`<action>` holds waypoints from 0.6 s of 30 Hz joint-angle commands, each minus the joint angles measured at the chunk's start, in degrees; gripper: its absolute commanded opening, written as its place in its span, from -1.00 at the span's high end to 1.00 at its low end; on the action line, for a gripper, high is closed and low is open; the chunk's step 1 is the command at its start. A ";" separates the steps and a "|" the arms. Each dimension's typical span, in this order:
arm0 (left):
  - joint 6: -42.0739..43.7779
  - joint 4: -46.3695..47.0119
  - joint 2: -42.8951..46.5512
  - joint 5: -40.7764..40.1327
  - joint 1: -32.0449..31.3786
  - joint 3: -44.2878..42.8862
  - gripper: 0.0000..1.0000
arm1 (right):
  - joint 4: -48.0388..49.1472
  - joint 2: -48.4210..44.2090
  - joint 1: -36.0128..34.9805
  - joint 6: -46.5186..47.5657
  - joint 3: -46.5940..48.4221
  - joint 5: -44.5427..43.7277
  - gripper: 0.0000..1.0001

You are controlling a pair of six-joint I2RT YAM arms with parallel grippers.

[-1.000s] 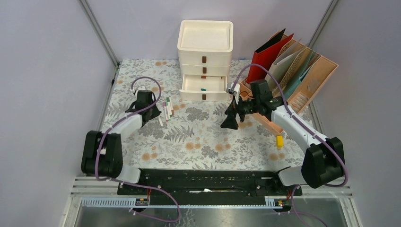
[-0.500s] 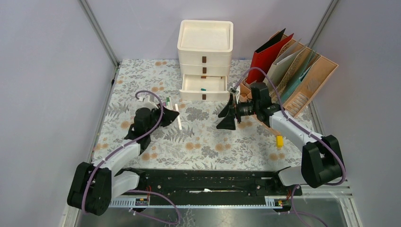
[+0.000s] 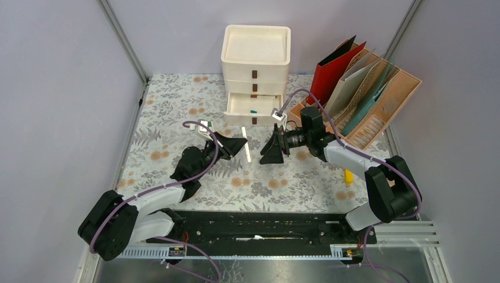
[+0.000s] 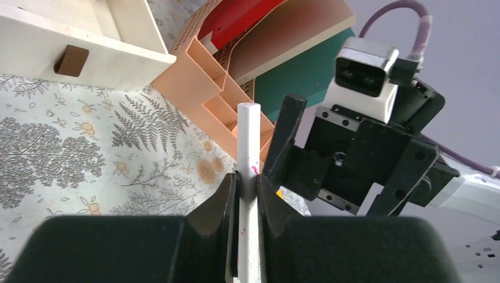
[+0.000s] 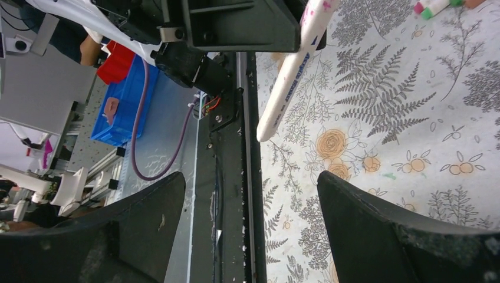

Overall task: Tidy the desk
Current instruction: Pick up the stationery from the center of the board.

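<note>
Hidden: the white marker's (image 4: 248, 141) middle is buried between the fingers, and its print is too blurred to read.
Left pincer (image 4: 246, 183): clenched on the marker, above mid surface (image 3: 177, 106), reaching right.
Right pincer (image 3: 270, 150): spread wide, facing left, just beside the marker.
Surface: fern-print cloth beneath the 2 arms.

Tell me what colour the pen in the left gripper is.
The pen is white with pink marks; clearest in the left wrist view.

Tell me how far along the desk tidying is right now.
Early on. Done: one small teal item lies in the open drawer. In hand: the left gripper is shut on a white marker, raised in front of the open right gripper. Left: other markers and a yellow item lie on the desk.
</note>
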State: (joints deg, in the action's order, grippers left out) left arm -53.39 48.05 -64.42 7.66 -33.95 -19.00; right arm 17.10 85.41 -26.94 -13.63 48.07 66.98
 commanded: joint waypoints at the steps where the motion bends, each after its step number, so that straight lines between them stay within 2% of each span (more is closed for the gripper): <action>1: -1.26 9.00 -1.22 -6.15 -2.73 -0.86 1.00 | 5.58 1.06 -1.38 -3.73 -0.10 0.24 -0.77; 8: -0.75 11.13 -3.14 -10.55 -6.98 -1.55 1.00 | 14.41 1.50 -1.71 -10.76 -2.04 0.78 -0.74; 12: -1.02 12.72 -4.56 -11.66 -8.50 -2.08 1.00 | 15.21 2.48 -2.31 -11.83 -2.15 -0.12 -0.70; 18: -1.66 15.55 -7.07 -13.33 -10.98 -2.53 1.00 | 17.86 4.04 -2.80 -14.79 -2.04 -0.55 -0.51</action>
State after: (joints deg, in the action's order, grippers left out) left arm -54.19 57.01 -70.08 -3.22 -43.59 -19.38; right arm 30.11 88.62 -28.97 -25.58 46.02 66.85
